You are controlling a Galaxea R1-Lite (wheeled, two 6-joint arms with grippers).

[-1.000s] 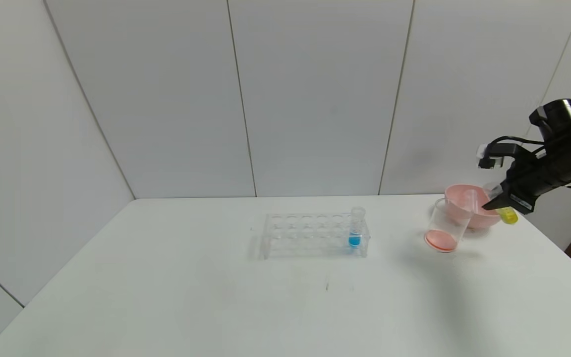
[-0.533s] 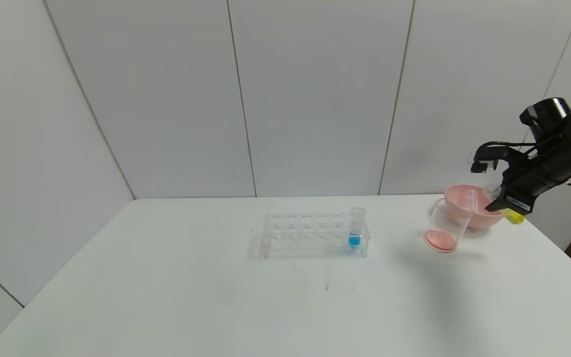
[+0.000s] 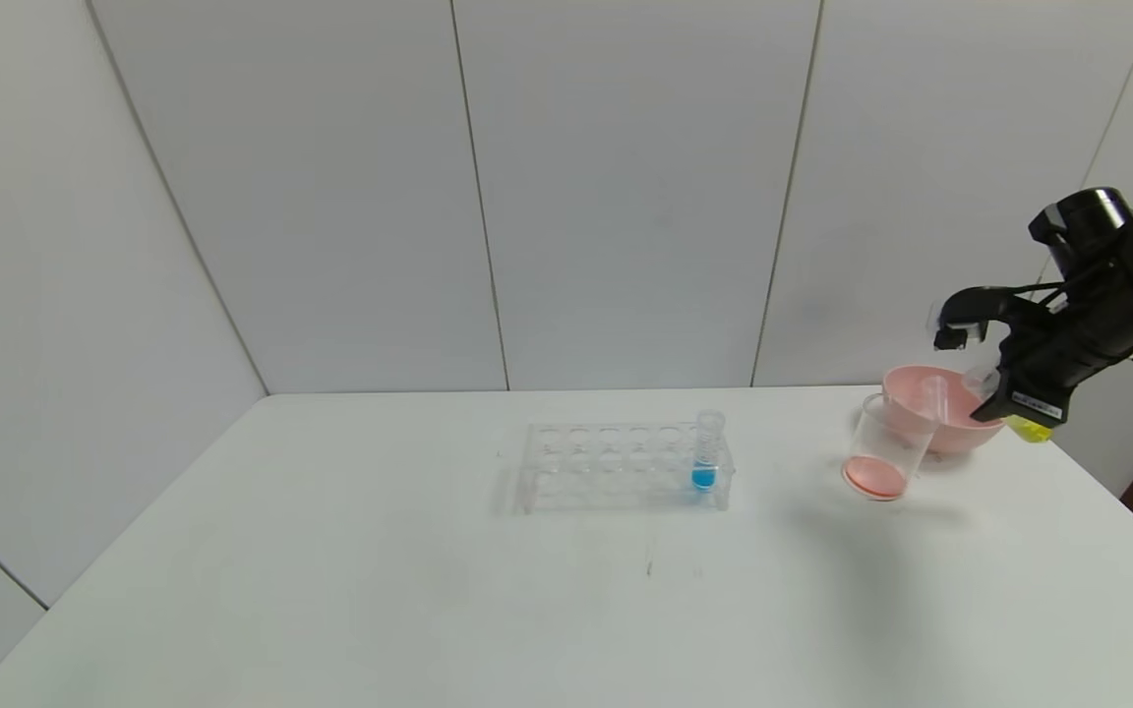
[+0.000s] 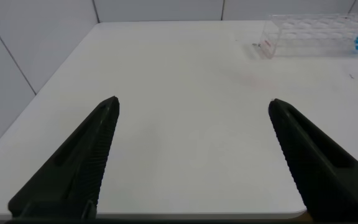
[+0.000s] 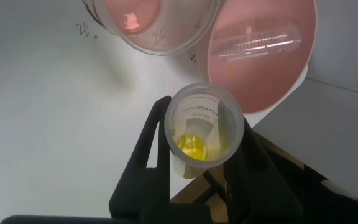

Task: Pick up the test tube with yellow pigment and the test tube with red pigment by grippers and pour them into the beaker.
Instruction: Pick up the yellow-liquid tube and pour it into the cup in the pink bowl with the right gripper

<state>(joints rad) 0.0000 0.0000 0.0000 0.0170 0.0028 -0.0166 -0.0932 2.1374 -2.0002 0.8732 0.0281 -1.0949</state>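
While the right gripper (image 3: 1004,398) clamps the ribbed yellow-pigment tube (image 5: 204,127) beside a pink bowl (image 3: 960,433), the clear beaker (image 3: 881,447) holds red liquid; left gripper (image 4: 191,155) gapes over the white bench (image 3: 429,590).

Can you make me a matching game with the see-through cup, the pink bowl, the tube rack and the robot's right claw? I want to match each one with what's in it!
Things:
1. beaker
2. pink bowl
3. tube rack
4. right gripper

What each holds:
A. an upright tube of blue liquid
B. a tube with yellow liquid
C. an empty clear tube
D. a pinkish-red layer at the bottom

Pairs: 1-D, 2-C, 3-A, 4-B
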